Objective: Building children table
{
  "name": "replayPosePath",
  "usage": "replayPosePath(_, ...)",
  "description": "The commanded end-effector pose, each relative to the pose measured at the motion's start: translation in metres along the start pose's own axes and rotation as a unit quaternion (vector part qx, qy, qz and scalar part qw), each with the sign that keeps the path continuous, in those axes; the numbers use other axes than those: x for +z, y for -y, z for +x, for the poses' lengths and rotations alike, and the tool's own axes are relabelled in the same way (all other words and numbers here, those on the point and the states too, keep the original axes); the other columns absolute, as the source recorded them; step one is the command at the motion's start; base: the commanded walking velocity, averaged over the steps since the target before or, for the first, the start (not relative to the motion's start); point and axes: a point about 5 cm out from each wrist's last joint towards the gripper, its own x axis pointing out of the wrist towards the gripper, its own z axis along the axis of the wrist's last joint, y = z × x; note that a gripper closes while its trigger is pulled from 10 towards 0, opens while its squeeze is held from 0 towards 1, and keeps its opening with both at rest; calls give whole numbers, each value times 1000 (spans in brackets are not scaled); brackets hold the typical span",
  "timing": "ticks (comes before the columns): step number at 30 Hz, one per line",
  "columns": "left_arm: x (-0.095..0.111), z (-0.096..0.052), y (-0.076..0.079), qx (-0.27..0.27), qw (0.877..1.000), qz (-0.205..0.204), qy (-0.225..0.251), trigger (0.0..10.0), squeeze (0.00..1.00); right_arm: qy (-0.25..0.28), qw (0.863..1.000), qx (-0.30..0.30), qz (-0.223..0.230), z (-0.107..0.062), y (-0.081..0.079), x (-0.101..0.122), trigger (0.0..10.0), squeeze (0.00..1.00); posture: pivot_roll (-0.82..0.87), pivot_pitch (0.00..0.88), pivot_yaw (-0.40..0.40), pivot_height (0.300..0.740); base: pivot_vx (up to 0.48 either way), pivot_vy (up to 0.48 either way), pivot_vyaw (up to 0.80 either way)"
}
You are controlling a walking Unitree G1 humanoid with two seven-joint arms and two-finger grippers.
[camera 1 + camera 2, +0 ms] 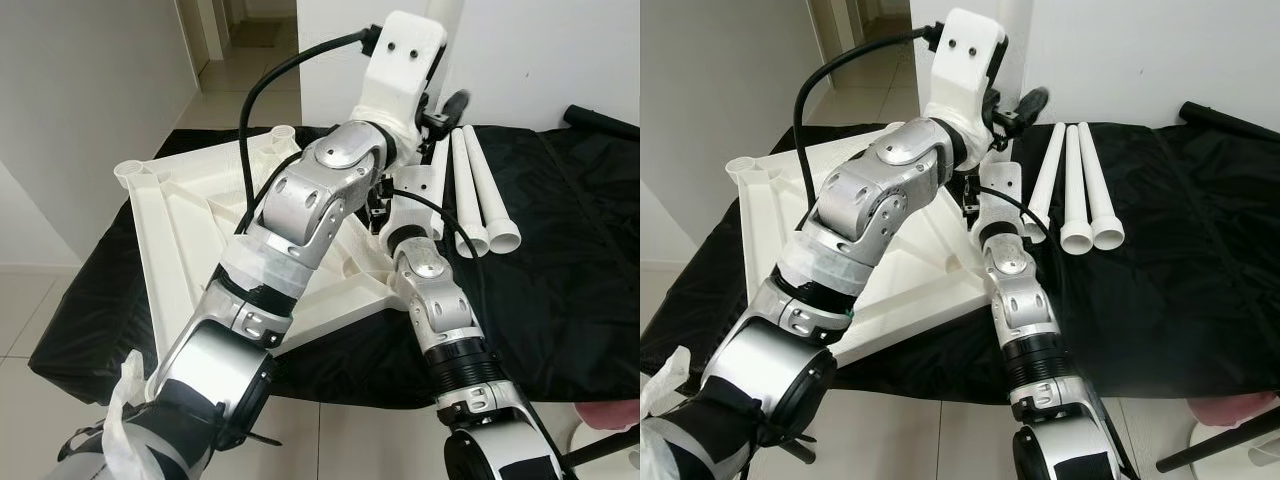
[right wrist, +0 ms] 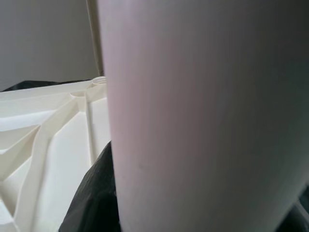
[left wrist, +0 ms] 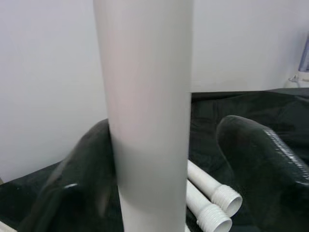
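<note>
The white table top (image 1: 180, 220) lies upside down on a black cloth (image 1: 560, 290). Three white legs (image 1: 480, 190) with threaded ends lie side by side to its right. A fourth white leg (image 3: 149, 121) stands upright at the top's near right corner, hidden behind my arms in the eye views. My left gripper (image 1: 1015, 110) reaches over from above and is open around this leg: one finger (image 3: 72, 188) touches it, the other (image 3: 260, 164) stands off with a gap. My right gripper (image 1: 975, 195) sits lower, pressed close to the leg (image 2: 203, 121) and shut on it.
The cloth covers a low platform with tiled floor around it. A white wall rises just behind. A black tube (image 1: 600, 120) lies at the far right of the cloth. A pink object (image 1: 610, 412) and a white base stand on the floor at the lower right.
</note>
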Motion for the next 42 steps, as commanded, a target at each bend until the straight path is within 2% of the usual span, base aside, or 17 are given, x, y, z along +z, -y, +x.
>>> replayPosePath(1,11,-1,12,-56,998,10,35,10000,780,-10,1000,3,9,0,-2,-2,10000,0,-60,0,79,740,0,0,0)
replayPosePath(2,17,-5,15,-73,996,8,57,10000,0,-12,1000,-1,19,0,0,-3,10000,0,-60,0,79,740,0,0,0)
replayPosePath(6,21,-11,16,-94,992,-28,83,10000,0,-16,999,-21,43,-1,8,-5,10000,0,-61,0,81,740,0,0,0)
replayPosePath(10,18,-18,8,-79,990,-74,90,10000,0,-18,998,-43,52,-3,17,-8,10000,0,-61,0,81,740,0,0,0)
replayPosePath(17,10,-27,4,-64,989,-95,91,10000,0,-14,997,-57,58,-2,27,-7,10000,0,-59,0,81,740,0,0,0)
replayPosePath(20,2,-33,2,-41,991,-92,88,10000,0,-4,997,-62,48,-2,32,-4,10000,0,-55,0,78,740,0,0,0)
replayPosePath(23,-5,-36,-11,11,990,-113,87,10000,0,5,996,-75,41,-3,34,-3,10000,0,-49,0,73,740,0,0,0)
replayPosePath(30,-17,-46,-32,78,987,-104,90,10000,0,22,995,-97,30,-8,38,-2,10000,0,-48,0,75,740,0,0,0)
replayPosePath(35,-28,-56,-43,111,987,-89,79,10000,0,12,994,-95,45,-14,40,-7,10000,0,-46,2,70,740,0,0,0)
replayPosePath(38,-37,-66,-49,127,986,-87,68,10000,0,13,998,-60,21,-18,40,-9,10000,0,-50,9,70,740,0,0,0)
replayPosePath(42,-47,-74,-50,129,987,-80,57,10000,0,16,999,-46,19,-24,39,-11,10000,0,-47,11,70,740,0,0,0)
